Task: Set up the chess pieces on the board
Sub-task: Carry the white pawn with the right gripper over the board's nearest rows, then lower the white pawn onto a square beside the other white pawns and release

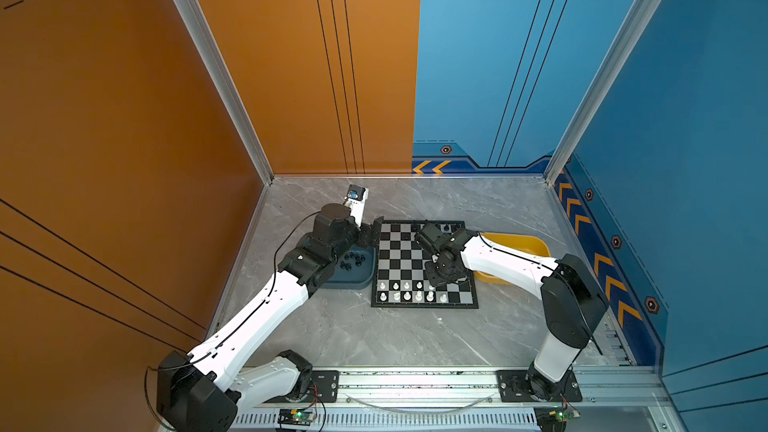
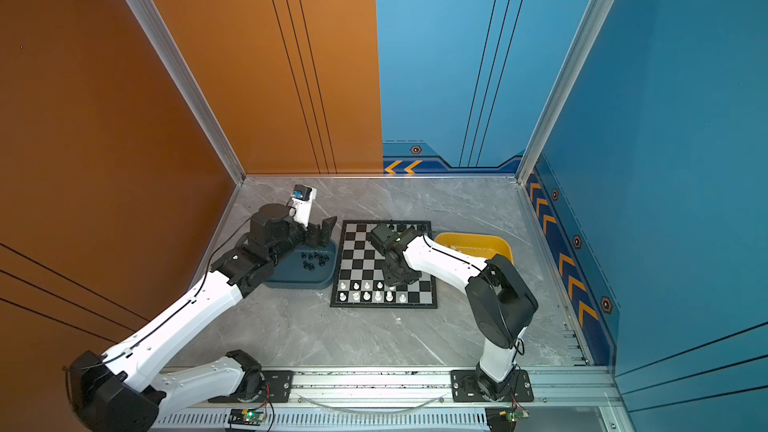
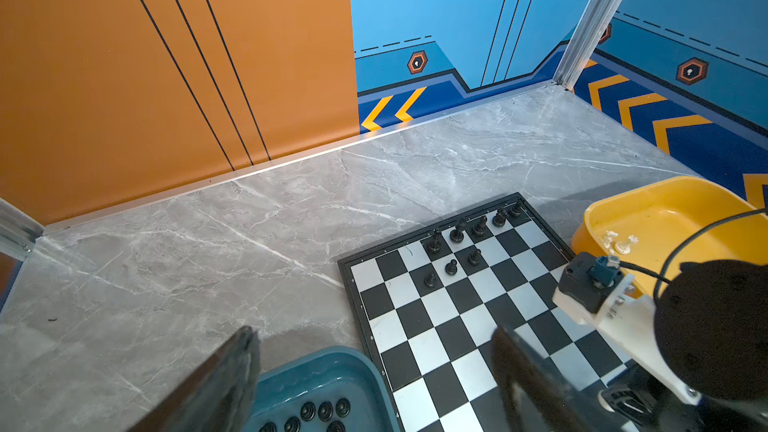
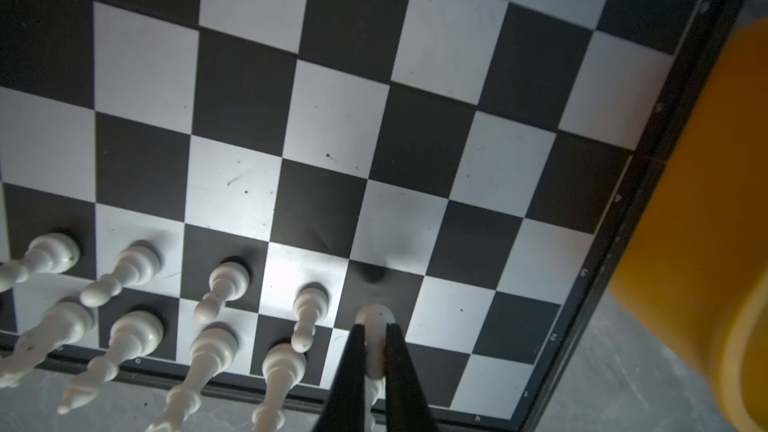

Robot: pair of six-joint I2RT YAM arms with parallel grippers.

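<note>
Clamped in the closed right gripper (image 4: pixel 375 328), a white pawn (image 4: pixel 375 314) stands at a dark square near the board (image 1: pixel 401 263) edge, beside the row of white pieces (image 4: pixel 226 280); contact with the square cannot be made out. To the board's left, the left gripper (image 1: pixel 371 231) hangs wide open and empty above the teal tray (image 1: pixel 357 283) of black pieces (image 1: pixel 353 260) on the marble surface (image 1: pixel 332 334).

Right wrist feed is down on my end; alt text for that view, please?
The right gripper, jaws shut on a white pawn, holds it at the board beside two rows of standing white pieces. A yellow tray lies just past the board's edge.
</note>
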